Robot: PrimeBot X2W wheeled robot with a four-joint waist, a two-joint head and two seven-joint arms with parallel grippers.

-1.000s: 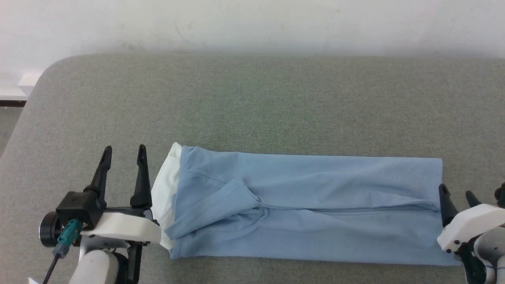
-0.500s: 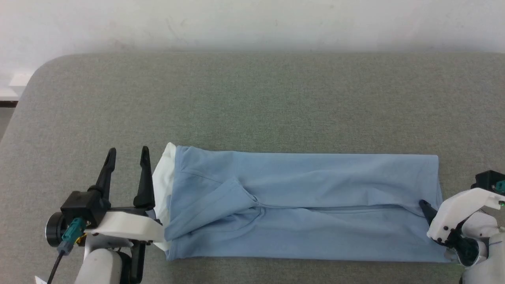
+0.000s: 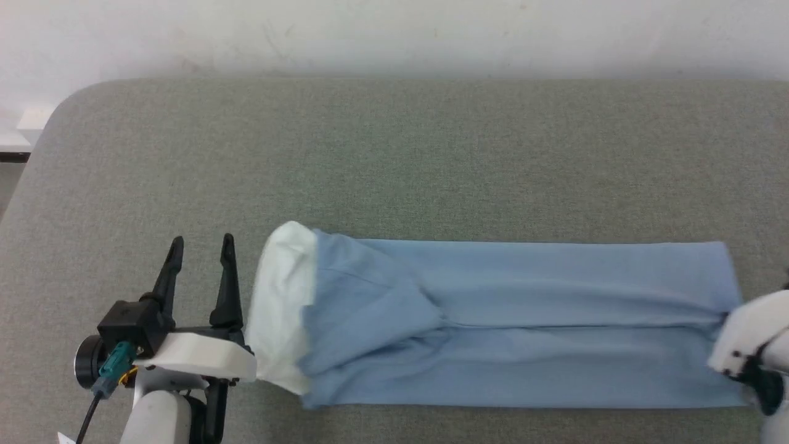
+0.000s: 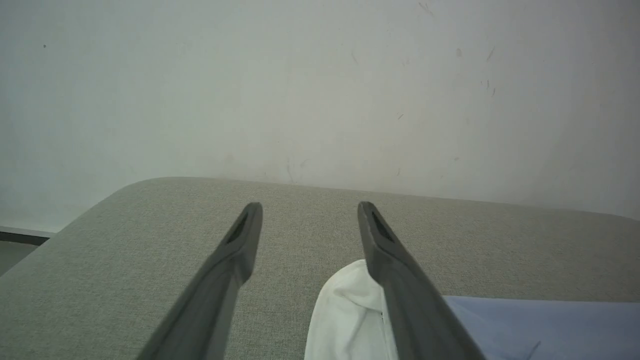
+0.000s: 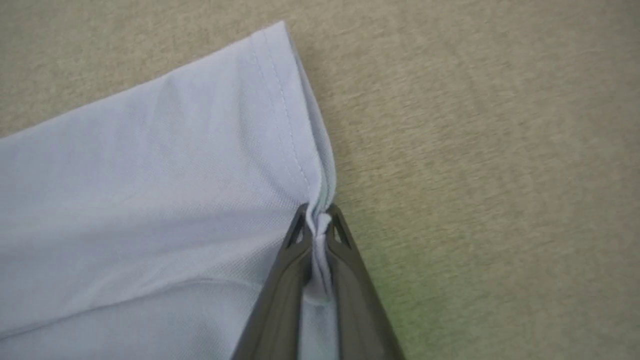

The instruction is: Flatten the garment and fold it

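A: Where's the garment?

B: The polo shirt (image 3: 511, 320) lies on the grey cloth-covered counter (image 3: 394, 160) as a long narrow band on the near half. The white collar (image 3: 280, 308) end is toward the robot's left and the hem (image 5: 300, 150) end toward its right.

A: Claws?

B: The right claw (image 5: 317, 215) is pressed together on the hem and pinches a bunch of cloth at the middle of that end edge. The left claw (image 3: 203, 239) is spread and holds nothing. It sits just beside the collar end, and is raised clear of the cloth.

A: Progress?

B: Judged roughly halfway. Both long sides look turned in, with a sleeve (image 3: 376, 308) tucked on top, so the lengthwise folds seem done. The band is mostly flat, with a few creases near the sleeve and along the centre line. Still left, most likely, are the cross folds that bring the hem end over toward the collar, then a final smoothing.

A: Edges, room?

B: There is plenty of bare counter beyond the shirt, up to the wall (image 3: 394, 31). The rounded far-left corner is well apart from the collar. The shirt's near edge runs close to the bottom of the head view, so the spare counter on that side is unclear. The hem end is near the right border and no counter edge is seen there. A fold across toward the left has an open path over the band, and only the left claw stands near the landing spot
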